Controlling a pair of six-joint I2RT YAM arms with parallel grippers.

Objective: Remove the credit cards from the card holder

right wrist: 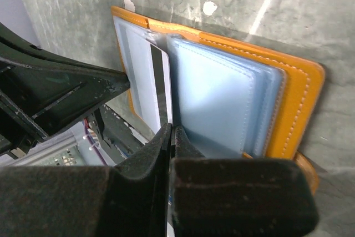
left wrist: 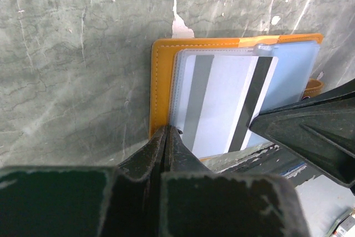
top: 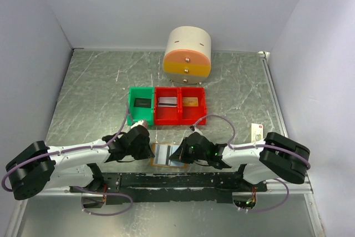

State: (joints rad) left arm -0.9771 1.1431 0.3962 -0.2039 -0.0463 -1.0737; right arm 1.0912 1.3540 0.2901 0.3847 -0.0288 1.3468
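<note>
- So the small folding card holder (top: 164,156), orange-tan outside with pale blue pockets, lies open and flat on the grey marbled table (top: 89,98). It's at the near edge, right between the two grippers.
- The left gripper (left wrist: 168,131) is clenched, with its tips at the holder's orange rim. We can't tell if it's pinching that rim or just pressing on it.
- The right gripper (right wrist: 171,130) is closed on a long edge of a thin white-grey plastic credit card with a dark stripe (right wrist: 158,76). It looks like a proper pinch to us, since the card's edge runs straight into the slit between the fingers.
- The bit that matters is that the card's long axis points straight away from the right jaws, with the stripe in line with them. The right wrist camera sees the card nearly edge-on, sitting between the clear sleeve and the blue pocket.
- So the right arm is the one on the card, and the left sits at the holder's opposite side.
- Our guess is to draw back along that stripe line while the left pins the holder. A sideways tug would probably drag the whole thing.
</note>
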